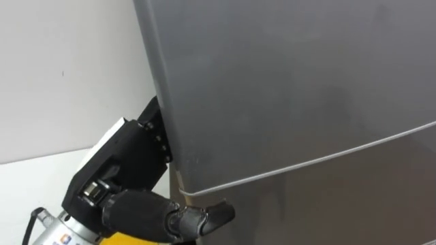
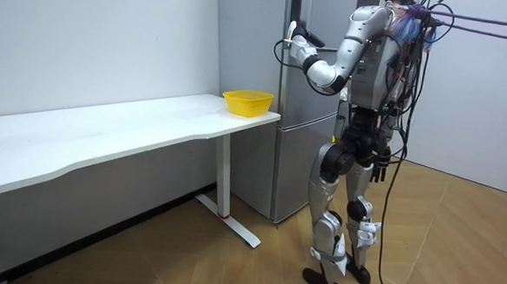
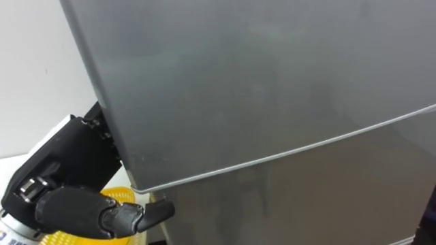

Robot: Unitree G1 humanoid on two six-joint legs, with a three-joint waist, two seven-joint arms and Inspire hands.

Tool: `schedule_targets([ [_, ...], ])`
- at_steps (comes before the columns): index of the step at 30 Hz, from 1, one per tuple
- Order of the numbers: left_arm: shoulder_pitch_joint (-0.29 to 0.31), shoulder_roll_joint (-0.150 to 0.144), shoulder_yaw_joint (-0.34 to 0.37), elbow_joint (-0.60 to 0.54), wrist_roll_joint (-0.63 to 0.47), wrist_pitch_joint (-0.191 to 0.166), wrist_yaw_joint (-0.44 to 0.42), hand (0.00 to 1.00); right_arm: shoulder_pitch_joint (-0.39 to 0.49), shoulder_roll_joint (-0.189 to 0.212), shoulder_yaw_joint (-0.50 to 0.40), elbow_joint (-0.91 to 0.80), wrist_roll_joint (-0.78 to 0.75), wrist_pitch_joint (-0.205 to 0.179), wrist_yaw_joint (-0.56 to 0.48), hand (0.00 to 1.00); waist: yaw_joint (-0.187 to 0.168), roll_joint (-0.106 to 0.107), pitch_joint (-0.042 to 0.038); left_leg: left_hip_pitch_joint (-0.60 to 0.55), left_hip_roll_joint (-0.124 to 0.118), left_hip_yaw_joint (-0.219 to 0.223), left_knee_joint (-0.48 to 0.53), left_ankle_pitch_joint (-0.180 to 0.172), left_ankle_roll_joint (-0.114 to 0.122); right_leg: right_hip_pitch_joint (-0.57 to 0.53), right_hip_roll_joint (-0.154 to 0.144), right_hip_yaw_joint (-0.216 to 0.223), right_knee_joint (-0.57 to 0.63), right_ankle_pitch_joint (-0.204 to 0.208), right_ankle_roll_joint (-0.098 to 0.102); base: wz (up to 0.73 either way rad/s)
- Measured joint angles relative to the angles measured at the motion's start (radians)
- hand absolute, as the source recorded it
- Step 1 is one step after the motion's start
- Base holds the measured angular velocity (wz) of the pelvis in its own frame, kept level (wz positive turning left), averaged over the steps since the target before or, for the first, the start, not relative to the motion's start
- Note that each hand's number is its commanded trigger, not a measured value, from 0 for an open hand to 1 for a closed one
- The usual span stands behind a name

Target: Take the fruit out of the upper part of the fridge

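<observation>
The grey upper fridge door (image 1: 286, 82) stands right before me, with a pale seam dividing it from the lower door (image 1: 340, 197). My left hand (image 1: 129, 163) is raised at the upper door's left edge. Its fingers reach behind that edge and are hidden, while the thumb (image 1: 211, 216) points right just under the door's lower corner. In the room view I stand upright facing the fridge (image 2: 311, 119), left hand (image 2: 299, 36) up at the door's edge. The door looks shut or nearly so.
A long white table (image 2: 106, 134) runs along the wall to my left, its end close to the fridge. A yellow bowl (image 2: 248, 101) sits on that end, and shows below my hand (image 3: 119, 196). Wooden floor lies behind me.
</observation>
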Motion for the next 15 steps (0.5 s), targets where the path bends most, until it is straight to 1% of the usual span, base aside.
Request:
schedule_targets([
  [2,-0.003,0.0,-0.01,0.0,-0.006,-0.001,0.0,0.0,-0.004,-0.004,0.015,0.0,0.001,0.0,-0.001,0.0,-0.003,0.001,0.0004,-0.002,0.0,0.0,0.001,0.0,0.0,0.001,0.0,0.0,-0.001,0.0,0.0,0.06],
  [5,-0.006,0.0,-0.01,-0.001,-0.043,0.0,-0.001,0.0,-0.016,-0.009,0.029,0.0,-0.001,0.0,0.0,0.0,-0.015,0.006,-0.0018,-0.018,0.0,0.003,0.009,0.0,0.0,-0.002,0.002,-0.003,-0.011,0.002,0.003,0.11],
  [6,-0.008,0.0,-0.009,-0.001,-0.05,0.0,-0.005,0.0,-0.018,-0.01,0.029,0.0,-0.004,0.001,0.003,0.0,-0.016,0.009,-0.0034,-0.021,0.001,0.016,0.009,0.0,0.0,-0.004,0.001,-0.004,-0.01,0.002,0.003,0.03],
  [7,-0.008,0.0,-0.01,-0.004,-0.05,0.0,-0.009,0.0,-0.019,-0.012,0.029,0.0,-0.006,0.001,0.011,0.0,-0.017,0.008,-0.0035,-0.021,0.002,0.024,0.009,0.0,0.0,-0.005,0.0,-0.004,-0.011,0.002,0.004,0.0],
  [12,-0.018,0.001,-0.008,-0.008,-0.05,0.0,-0.03,0.0,-0.019,-0.015,0.029,0.003,-0.009,0.001,0.032,0.0,-0.016,0.009,-0.004,-0.025,0.002,0.04,0.007,0.0,0.0,-0.012,-0.002,-0.001,-0.011,0.003,0.006,0.0],
  [14,-0.029,0.005,-0.008,-0.008,-0.05,0.0,-0.032,0.0,-0.021,-0.015,0.029,0.003,-0.011,0.001,0.039,0.0,-0.016,0.009,-0.0044,-0.033,0.002,0.042,0.007,0.001,0.002,-0.018,-0.002,-0.001,-0.011,0.004,0.006,0.02],
  [15,-0.035,0.013,-0.012,-0.008,-0.053,0.0,-0.034,0.0,-0.02,-0.016,0.029,0.003,-0.011,0.001,0.043,0.0,-0.016,0.009,-0.004,-0.035,0.002,0.044,0.007,0.001,0.002,-0.018,-0.003,-0.002,-0.011,0.005,0.007,0.03],
])
